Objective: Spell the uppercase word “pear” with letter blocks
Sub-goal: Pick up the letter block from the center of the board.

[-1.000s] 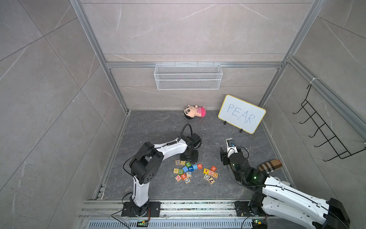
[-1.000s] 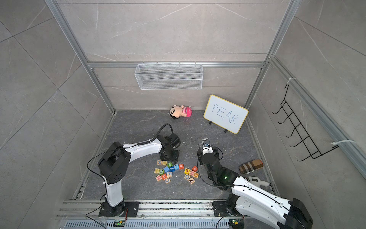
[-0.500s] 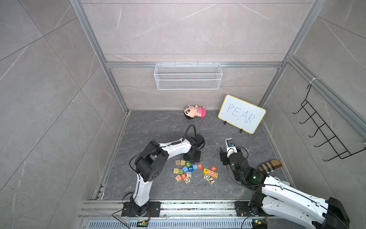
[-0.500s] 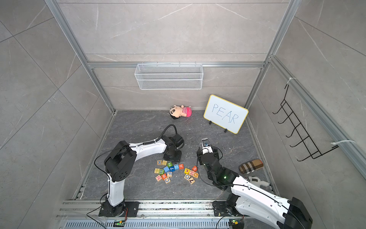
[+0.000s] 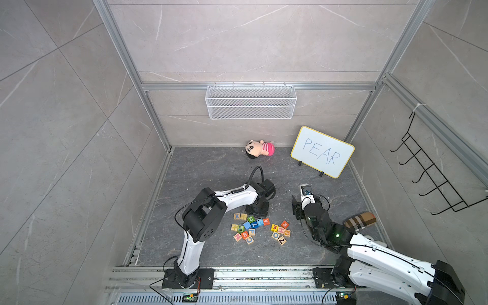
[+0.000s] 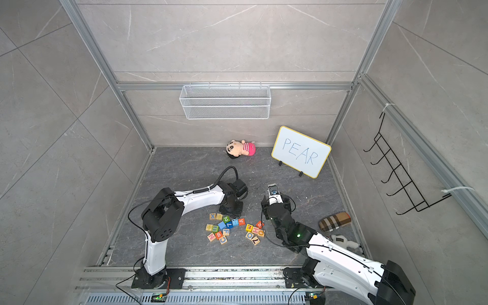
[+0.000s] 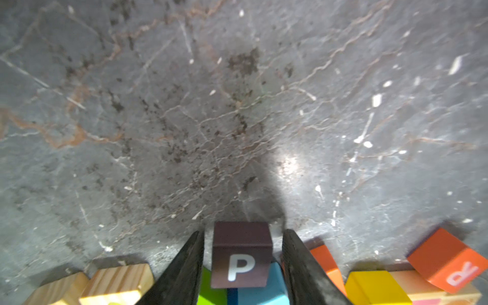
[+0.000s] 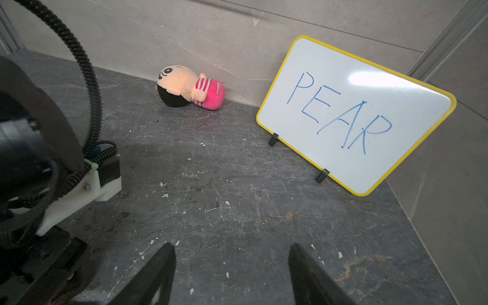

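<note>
**Operator:** Where is the P?

**Me:** The black P block [image 7: 241, 253] stands between the fingers [image 7: 184, 269] of my left gripper [image 7: 243, 231], with its white letter facing my wrist camera. Measured from the whiteboard [image 5: 322, 151], that spot is off to my left and nearer my bases. In both top views the gripper hides the block.

**Operator:** Do you have hold of it?

**Me:** No. In the left wrist view a thin strip of floor [image 7: 237, 118] shows on each side of the block. My jaws stand open around it, close but not touching. A green block [image 7: 211, 293] and a blue block [image 7: 264, 297] sit just beside it.

**Operator:** And the other three letters?

**Me:** All three lie on the floor, also to my left of the whiteboard and nearer my bases than it is. The red R block [image 5: 284, 224] is the closest of them to the whiteboard. The yellow E block [image 5: 274, 227] is just beside the R. The orange-red A block [image 5: 266, 221] is the farthest of the three from the whiteboard. They lie loose among the other letter cubes.

**Operator:** Your right side?

**Me:** My right gripper [image 8: 231, 245] is open, with only bare floor between its fingers. It faces the whiteboard from the side of my bases, well apart from it. The plush doll [image 8: 190, 89] lies against the back wall, to my left of the whiteboard.
</note>
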Controlling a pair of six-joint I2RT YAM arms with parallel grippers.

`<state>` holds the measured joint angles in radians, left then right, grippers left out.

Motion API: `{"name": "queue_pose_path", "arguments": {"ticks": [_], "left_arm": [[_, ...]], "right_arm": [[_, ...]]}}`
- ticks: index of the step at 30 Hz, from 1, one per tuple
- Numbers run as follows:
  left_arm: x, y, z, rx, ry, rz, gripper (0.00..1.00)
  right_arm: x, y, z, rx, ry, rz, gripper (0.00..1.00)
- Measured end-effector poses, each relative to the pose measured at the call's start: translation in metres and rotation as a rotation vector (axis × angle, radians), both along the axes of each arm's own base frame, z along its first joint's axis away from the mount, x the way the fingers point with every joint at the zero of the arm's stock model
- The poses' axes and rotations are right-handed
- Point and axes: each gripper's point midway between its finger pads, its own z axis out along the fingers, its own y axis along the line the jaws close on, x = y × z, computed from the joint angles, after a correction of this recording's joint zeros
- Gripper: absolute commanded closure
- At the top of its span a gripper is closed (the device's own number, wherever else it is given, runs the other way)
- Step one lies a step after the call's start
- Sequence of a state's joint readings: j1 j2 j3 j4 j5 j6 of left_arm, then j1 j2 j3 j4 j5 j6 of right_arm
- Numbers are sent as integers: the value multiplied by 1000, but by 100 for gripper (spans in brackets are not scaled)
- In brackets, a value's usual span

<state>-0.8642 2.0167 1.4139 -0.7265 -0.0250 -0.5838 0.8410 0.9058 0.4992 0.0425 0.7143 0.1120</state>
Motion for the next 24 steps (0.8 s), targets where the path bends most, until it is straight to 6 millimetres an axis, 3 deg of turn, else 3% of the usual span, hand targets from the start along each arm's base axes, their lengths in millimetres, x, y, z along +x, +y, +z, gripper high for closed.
{"name": "queue_pose_path", "arguments": {"ticks": [4, 6, 14, 24], "left_arm": [[-1, 1, 0, 12, -4, -4, 50], [-1, 2, 0, 18, -8, -4, 57], [-3, 2, -1, 28, -10, -8, 59], [-3, 2, -1, 28, -10, -8, 70]], "right_arm": [[0, 0, 1, 3, -3, 0, 29], [0, 1, 1, 5, -5, 0, 29], [2, 1, 0, -4, -2, 2, 28], [2, 2, -3, -16, 4, 3, 27]]}}
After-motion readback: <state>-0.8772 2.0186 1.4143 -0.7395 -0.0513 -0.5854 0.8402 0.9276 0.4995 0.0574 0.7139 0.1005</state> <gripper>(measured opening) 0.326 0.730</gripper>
